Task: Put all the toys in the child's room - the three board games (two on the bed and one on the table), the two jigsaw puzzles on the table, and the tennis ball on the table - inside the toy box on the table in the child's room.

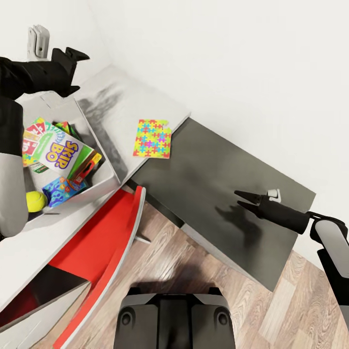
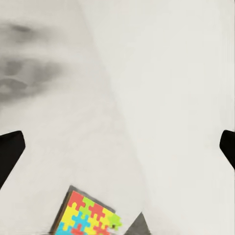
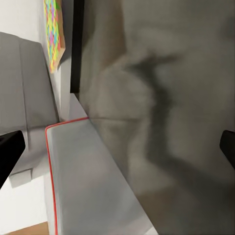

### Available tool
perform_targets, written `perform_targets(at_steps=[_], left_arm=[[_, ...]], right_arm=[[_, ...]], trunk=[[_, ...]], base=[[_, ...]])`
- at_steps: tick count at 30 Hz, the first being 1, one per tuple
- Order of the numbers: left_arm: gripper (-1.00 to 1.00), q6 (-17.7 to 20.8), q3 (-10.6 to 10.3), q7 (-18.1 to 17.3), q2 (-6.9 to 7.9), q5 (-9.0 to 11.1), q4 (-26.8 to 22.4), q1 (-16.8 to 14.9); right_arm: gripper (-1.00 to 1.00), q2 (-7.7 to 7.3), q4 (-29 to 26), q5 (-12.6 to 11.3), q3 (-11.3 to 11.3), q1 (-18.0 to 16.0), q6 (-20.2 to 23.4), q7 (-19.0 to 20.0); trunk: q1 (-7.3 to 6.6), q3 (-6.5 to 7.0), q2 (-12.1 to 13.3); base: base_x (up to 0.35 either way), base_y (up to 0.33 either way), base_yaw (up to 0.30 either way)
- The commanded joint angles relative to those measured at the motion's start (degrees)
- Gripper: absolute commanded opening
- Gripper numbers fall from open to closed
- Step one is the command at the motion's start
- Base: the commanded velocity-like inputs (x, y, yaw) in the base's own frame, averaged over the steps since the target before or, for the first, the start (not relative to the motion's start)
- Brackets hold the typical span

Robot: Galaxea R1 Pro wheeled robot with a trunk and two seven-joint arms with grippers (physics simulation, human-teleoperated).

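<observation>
One jigsaw puzzle (image 1: 152, 139) (image 2: 88, 215) (image 3: 54, 29) lies flat on the light grey table (image 1: 121, 97), near its join with the dark cabinet section (image 1: 218, 184). The toy box (image 1: 99, 135) stands at the left and holds the Skip-Bo board game (image 1: 60, 152), a blue board game (image 1: 63, 190), another printed box (image 1: 33, 140) and the tennis ball (image 1: 35, 201). My left gripper (image 1: 73, 71) (image 2: 117, 147) hangs open above the box's far corner, holding nothing. My right gripper (image 1: 244, 199) (image 3: 117, 152) hovers open and empty over the dark cabinet top.
A red chair (image 1: 106, 242) (image 3: 88, 181) with a grey rim is tucked against the table's front edge. A small white part of my right gripper shows over the dark cabinet. Wood-plank floor (image 1: 218, 281) lies below, with my base (image 1: 174, 317) at the bottom.
</observation>
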Motion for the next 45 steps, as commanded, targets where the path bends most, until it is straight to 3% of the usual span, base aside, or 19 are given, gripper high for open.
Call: perform_targets(at_steps=[1,2,3,7,12,19,29,32,39,45], left_arm=[[1.0,-0.09,-0.05,0.54,0.11,2.85,-0.57,-0.05],[1.0,-0.12,0.05,0.52,0.21,4.73,-0.98,-0.05],[1.0,-0.12,0.05,0.52,0.21,4.73,-0.98,-0.05],[1.0,-0.12,1.07,0.43,0.75,9.25,-1.93,-0.05],[1.0,-0.08,2.65,0.29,1.03,11.28,-2.29,-0.05],[1.0,-0.11,3.72,0.27,1.17,12.44,-3.22,-0.05],[1.0,-0.13,4.2,0.62,1.28,12.8,-6.91,-0.05],[1.0,-0.1,4.2,0.66,1.3,12.83,-7.51,-0.05],[1.0,0.02,4.2,0.76,1.57,12.84,-9.48,-0.05],[1.0,0.1,4.27,0.78,3.54,12.88,-10.16,-0.05]], right_arm=[[1.0,0.01,0.02,0.5,-0.06,-0.05,0.22,0.51],[1.0,0.01,0.03,0.52,-0.06,-0.05,0.22,0.51],[1.0,0.01,0.03,0.52,-0.06,-0.05,0.22,0.51],[1.0,0.0,0.05,0.58,-0.1,-0.05,0.22,0.51],[1.0,-0.03,0.05,0.6,-0.15,-0.05,0.19,0.49],[1.0,-0.06,0.15,0.81,-0.89,-0.05,-2.59,0.16],[1.0,0.05,0.71,0.25,-1.52,-0.14,-9.15,-4.92],[1.0,0.12,1.24,-1.69,-1.54,-0.2,-10.32,-5.52],[1.0,0.18,1.6,-9.01,-1.5,-0.25,-11.67,-5.57],[1.0,0.19,1.27,-11.87,-1.48,-0.26,-12.22,-5.34]], trunk=[[0.04,-0.07,-0.09],[0.04,-0.07,-0.09],[0.04,-0.07,-0.09],[0.04,-0.07,-0.09],[0.04,-0.07,-0.09],[0.04,-0.07,-0.09],[0.04,-0.07,-0.09],[0.04,-0.07,-0.09],[0.04,-0.07,-0.09],[0.04,-0.07,-0.09]], base=[[0.0,0.0,0.028],[0.0,0.0,0.022],[0.0,0.0,0.022],[0.0,0.0,0.013],[0.0,0.0,0.006],[0.0,0.0,0.002],[0.0,0.0,0.0],[0.0,0.0,0.0],[0.0,0.0,0.0],[0.0,0.0,0.0]])
